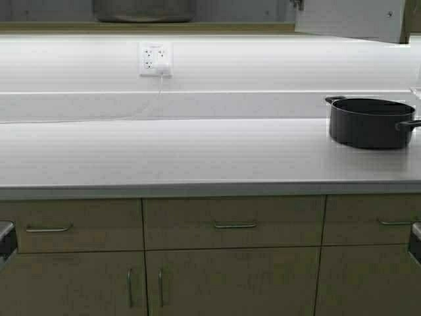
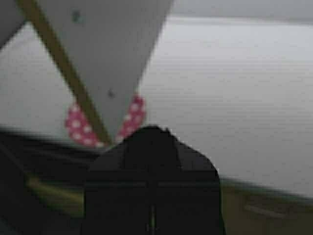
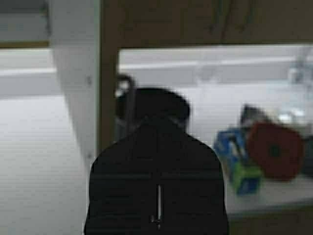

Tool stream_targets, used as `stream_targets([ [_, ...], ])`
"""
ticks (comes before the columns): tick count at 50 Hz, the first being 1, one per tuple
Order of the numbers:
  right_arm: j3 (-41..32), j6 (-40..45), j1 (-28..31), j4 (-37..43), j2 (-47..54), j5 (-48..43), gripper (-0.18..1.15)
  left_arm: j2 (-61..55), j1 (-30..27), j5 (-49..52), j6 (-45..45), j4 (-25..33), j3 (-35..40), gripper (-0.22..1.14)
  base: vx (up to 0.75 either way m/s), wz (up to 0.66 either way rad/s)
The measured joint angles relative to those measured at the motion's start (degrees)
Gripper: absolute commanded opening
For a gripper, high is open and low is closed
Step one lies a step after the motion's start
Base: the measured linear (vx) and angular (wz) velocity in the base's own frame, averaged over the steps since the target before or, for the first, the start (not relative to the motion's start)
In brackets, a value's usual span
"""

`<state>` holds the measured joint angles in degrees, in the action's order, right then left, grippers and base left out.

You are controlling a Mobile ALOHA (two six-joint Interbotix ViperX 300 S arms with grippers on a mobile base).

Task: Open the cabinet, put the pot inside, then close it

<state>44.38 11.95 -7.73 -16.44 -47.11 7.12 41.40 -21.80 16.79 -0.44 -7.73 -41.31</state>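
The large grey pot (image 1: pixel 145 10) stands inside the wall cabinet at the top edge of the high view; only its lower part shows. The cabinet's right door (image 1: pixel 348 18) hangs open, pale inner face showing. Neither gripper shows in the high view. In the left wrist view my left gripper (image 2: pixel 151 129) is shut and empty, its tip just below the corner of an open door (image 2: pixel 107 49) with a tan edge. In the right wrist view my right gripper (image 3: pixel 157 120) is shut, next to the tan edge of the open door (image 3: pixel 106 98).
A smaller dark pot with two short side handles sits on the white counter (image 1: pixel 197 151) at the right. A wall outlet (image 1: pixel 156 59) has a cord plugged in. Base drawers and doors (image 1: pixel 233 227) lie below. A red dotted thing (image 2: pixel 78 127), a blue-green box (image 3: pixel 239 156) and a red thing (image 3: pixel 274 152) lie on the counter.
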Motion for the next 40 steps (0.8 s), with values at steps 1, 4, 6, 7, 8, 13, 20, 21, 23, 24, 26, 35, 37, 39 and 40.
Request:
stream_targets([
  [1, -0.5, 0.1, -0.7, 0.0, 0.7, -0.3, 0.07, -0.4, -0.6, -0.2, -0.4, 0.0, 0.4, 0.03, -0.2, 0.02],
  [4, -2.5, 0.2, -1.8, -0.1, 3.8, -0.7, 0.07, -1.6, -2.3, -1.1, -1.3, 0.0, 1.8, 0.03, -0.2, 0.03],
  [6, -3.9, 0.2, -2.1, -0.1, 6.2, -0.8, 0.07, -2.7, -3.8, -1.8, -1.8, 0.0, 3.2, 0.03, -0.18, 0.03],
  [7, -4.5, 0.2, -2.3, -0.1, 7.4, -0.8, 0.07, -3.3, -4.6, -2.1, -1.8, 0.0, 3.9, 0.03, -0.17, 0.04],
  [8, -5.1, 0.2, -2.5, -0.1, 8.6, -1.0, 0.07, -4.1, -5.4, -2.5, -1.8, 0.0, 4.7, 0.03, -0.16, 0.04],
  [13, -7.8, 0.2, -2.4, -0.1, 13.9, -1.5, 0.07, -9.9, -8.6, -3.9, -2.5, 0.4, 10.1, 0.03, -0.14, 0.05],
  [20, -11.8, 0.6, -2.4, 0.3, 20.0, -4.7, 0.07, -18.6, -11.3, -5.6, -3.5, 0.8, 19.1, 0.03, -0.09, 0.02],
  [21, -12.2, 0.6, -2.5, 0.3, 20.7, -5.0, 0.07, -19.8, -11.5, -5.9, -3.7, 0.8, 20.2, 0.03, -0.06, 0.02],
  [23, -13.4, 0.6, -2.5, 0.3, 22.1, -5.6, 0.07, -22.1, -11.9, -6.3, -3.6, 0.8, 22.6, 0.03, -0.05, 0.02],
  [24, -14.0, 0.6, -2.5, 0.4, 22.8, -5.7, 0.07, -23.0, -12.0, -6.5, -3.5, 0.8, 23.5, 0.03, -0.04, 0.02],
  [26, -15.2, 0.5, -2.5, 0.4, 24.3, -6.1, 0.07, -25.2, -12.0, -7.4, -3.3, 0.8, 25.8, 0.03, -0.03, 0.02],
  [35, -20.6, 0.5, -2.4, 0.9, 31.6, -6.5, 0.07, -32.9, -12.0, -12.3, -3.5, 1.4, 32.1, 0.03, 0.0, 0.0],
  [37, -21.8, 0.6, -2.4, 1.2, 33.1, -6.5, 0.07, -34.0, -12.0, -13.1, -3.5, 1.7, 32.6, 0.03, 0.01, -0.01],
  [39, -23.1, 0.6, -2.5, 1.8, 34.6, -6.5, 0.07, -34.9, -11.9, -14.0, -3.5, 1.8, 33.0, 0.03, 0.01, -0.01],
  [40, -23.8, 0.8, -2.5, 2.1, 35.4, -6.5, 0.07, -35.3, -11.8, -14.2, -3.5, 1.9, 33.1, 0.03, 0.02, -0.02],
])
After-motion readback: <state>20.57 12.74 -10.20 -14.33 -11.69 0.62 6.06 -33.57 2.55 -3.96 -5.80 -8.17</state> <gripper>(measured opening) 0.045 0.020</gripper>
